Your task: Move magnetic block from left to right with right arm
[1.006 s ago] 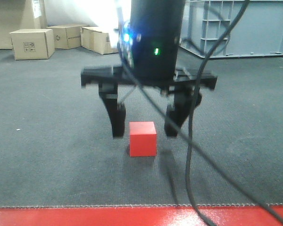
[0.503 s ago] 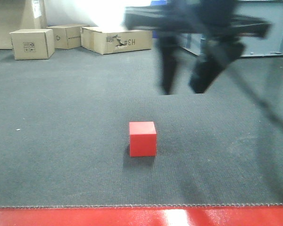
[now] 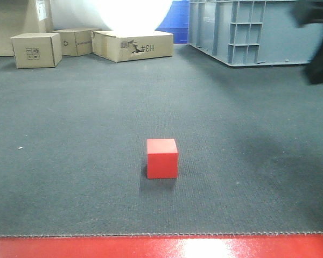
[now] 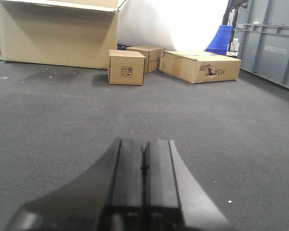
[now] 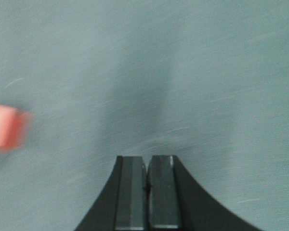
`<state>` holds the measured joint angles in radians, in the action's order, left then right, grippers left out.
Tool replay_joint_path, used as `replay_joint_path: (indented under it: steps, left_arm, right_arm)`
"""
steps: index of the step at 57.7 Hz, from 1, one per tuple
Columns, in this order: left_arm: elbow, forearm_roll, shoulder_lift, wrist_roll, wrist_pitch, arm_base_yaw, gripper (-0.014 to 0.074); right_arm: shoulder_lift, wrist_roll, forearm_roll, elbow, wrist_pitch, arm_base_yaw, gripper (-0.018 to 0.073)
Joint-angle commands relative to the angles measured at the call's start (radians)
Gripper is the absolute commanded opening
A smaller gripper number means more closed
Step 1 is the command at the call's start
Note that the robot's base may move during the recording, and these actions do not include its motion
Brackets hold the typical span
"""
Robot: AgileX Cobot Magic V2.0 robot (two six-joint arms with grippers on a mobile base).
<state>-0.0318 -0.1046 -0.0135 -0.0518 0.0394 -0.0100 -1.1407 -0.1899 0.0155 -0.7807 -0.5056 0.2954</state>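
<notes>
The magnetic block (image 3: 162, 158), a small plain red cube, rests by itself on the dark grey carpet near the middle of the front view. In the right wrist view it is a blurred red patch (image 5: 7, 127) at the left edge, well away from my right gripper (image 5: 146, 161), whose jaws are shut with nothing between them. From the front, the right arm (image 3: 318, 45) is only a dark blur at the far right edge. My left gripper (image 4: 144, 144) is shut and empty, held level well above bare carpet.
Brown cardboard boxes (image 3: 36, 49) (image 3: 132, 44) stand along the back left. A large grey plastic crate (image 3: 247, 32) is at the back right. A red strip (image 3: 161, 247) runs along the near edge of the carpet.
The right gripper, open around the block a second ago, rose and swung away to the right edge. It now shows shut. The block stayed where it was.
</notes>
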Motion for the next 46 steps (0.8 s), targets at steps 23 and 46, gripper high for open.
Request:
replay_joint_path:
  steps: [23,46]
  left_arm:
    - [-0.008,-0.005,-0.011,0.000,0.086,-0.007,-0.0126]
    - [-0.008,-0.005,-0.011,0.000,0.086,-0.007,-0.0126]
  right_arm:
    - [0.401,0.062,0.002,0.374,0.598,-0.282,0.0027]
    - [0.852,0.062,0.002,0.575,0.592,-0.296,0.0027]
